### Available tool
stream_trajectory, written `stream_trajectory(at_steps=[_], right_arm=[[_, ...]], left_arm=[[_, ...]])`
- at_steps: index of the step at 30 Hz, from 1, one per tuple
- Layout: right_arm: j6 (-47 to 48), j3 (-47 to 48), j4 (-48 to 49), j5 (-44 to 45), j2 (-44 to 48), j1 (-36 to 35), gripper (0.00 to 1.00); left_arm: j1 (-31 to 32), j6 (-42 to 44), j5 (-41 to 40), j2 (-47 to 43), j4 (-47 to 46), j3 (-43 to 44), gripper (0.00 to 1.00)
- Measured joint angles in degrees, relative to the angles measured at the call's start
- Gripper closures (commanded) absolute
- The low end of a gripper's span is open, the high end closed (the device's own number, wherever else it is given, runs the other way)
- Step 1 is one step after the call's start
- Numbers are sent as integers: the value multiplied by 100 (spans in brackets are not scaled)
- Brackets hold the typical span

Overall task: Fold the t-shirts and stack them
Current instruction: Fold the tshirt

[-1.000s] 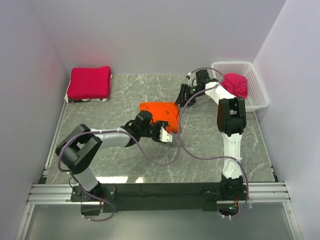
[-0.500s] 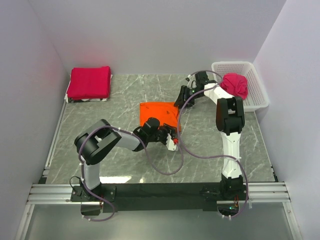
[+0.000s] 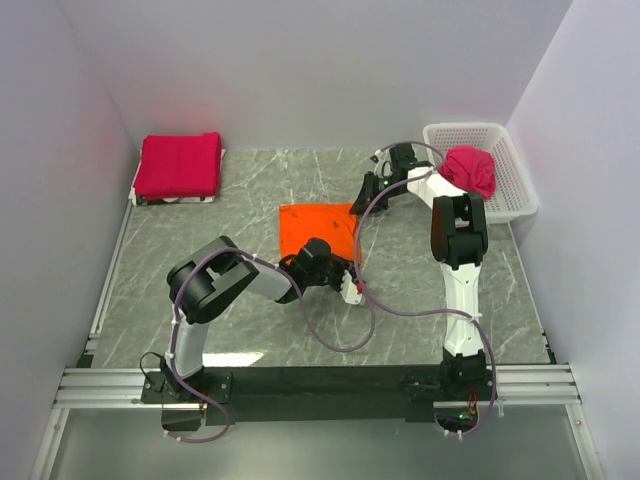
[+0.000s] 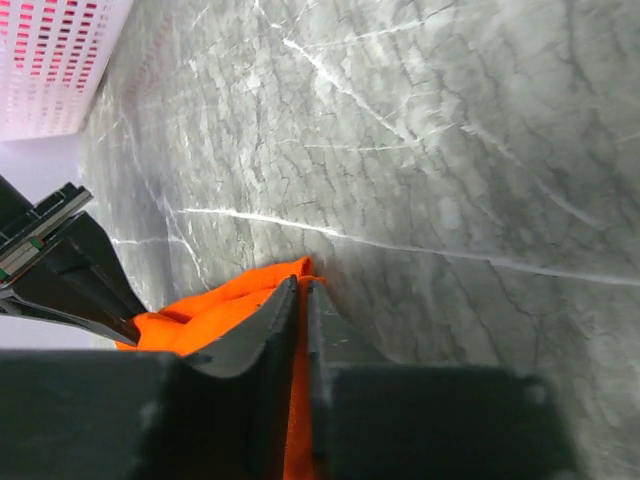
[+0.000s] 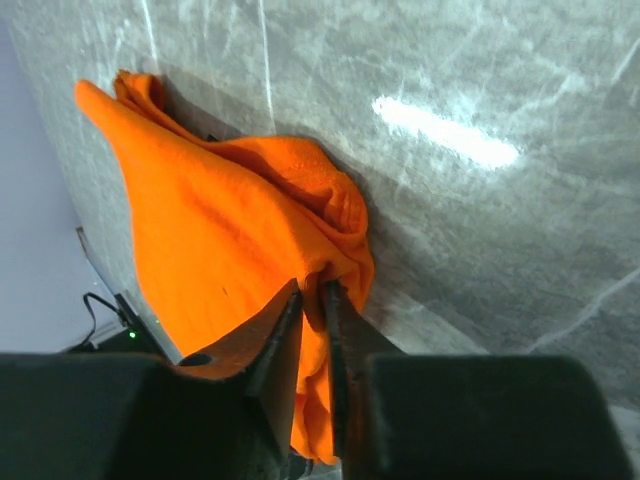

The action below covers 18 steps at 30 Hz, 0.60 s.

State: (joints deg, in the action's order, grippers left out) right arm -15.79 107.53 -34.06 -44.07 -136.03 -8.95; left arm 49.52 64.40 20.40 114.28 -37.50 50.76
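A bright orange t-shirt (image 3: 318,228) lies partly folded in the middle of the table. My left gripper (image 3: 350,272) is at its near right corner, and in the left wrist view the left gripper (image 4: 302,290) is shut on a thin edge of the orange t-shirt (image 4: 215,312). My right gripper (image 3: 362,207) is at the far right corner. In the right wrist view the right gripper (image 5: 312,295) pinches a bunched fold of the orange t-shirt (image 5: 200,230). A folded crimson-pink t-shirt (image 3: 180,165) lies at the far left. Another crimson-pink t-shirt (image 3: 472,170) lies crumpled in the basket.
The white lattice basket (image 3: 505,150) stands at the far right corner, and its wall (image 4: 50,60) shows in the left wrist view. Walls enclose the table on the left, back and right. Purple cables trail from both arms across the marble top (image 3: 220,230).
The left arm swung right to the orange shirt's near right corner and its jaws closed on the edge. The right jaws closed on the far right corner.
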Motion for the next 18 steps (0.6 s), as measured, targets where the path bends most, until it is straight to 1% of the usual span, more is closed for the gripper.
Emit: stream_trajectory(at_steps=[1, 2, 4, 5, 18], right_arm=[[-7, 20, 7, -11, -9, 0, 83], [-13, 35, 15, -17, -9, 0, 89], [-22, 50, 22, -26, -9, 0, 94], [-28, 57, 22, -33, -9, 0, 100], [-46, 358, -131, -74, -251, -2, 100]], left_arm=[[0, -7, -26, 0, -4, 0, 97], [0, 15, -39, 0, -7, 0, 99], [2, 46, -42, 0, -4, 0, 99], [2, 52, -39, 0, -7, 0, 99], [70, 190, 87, -284, -17, -446, 99]])
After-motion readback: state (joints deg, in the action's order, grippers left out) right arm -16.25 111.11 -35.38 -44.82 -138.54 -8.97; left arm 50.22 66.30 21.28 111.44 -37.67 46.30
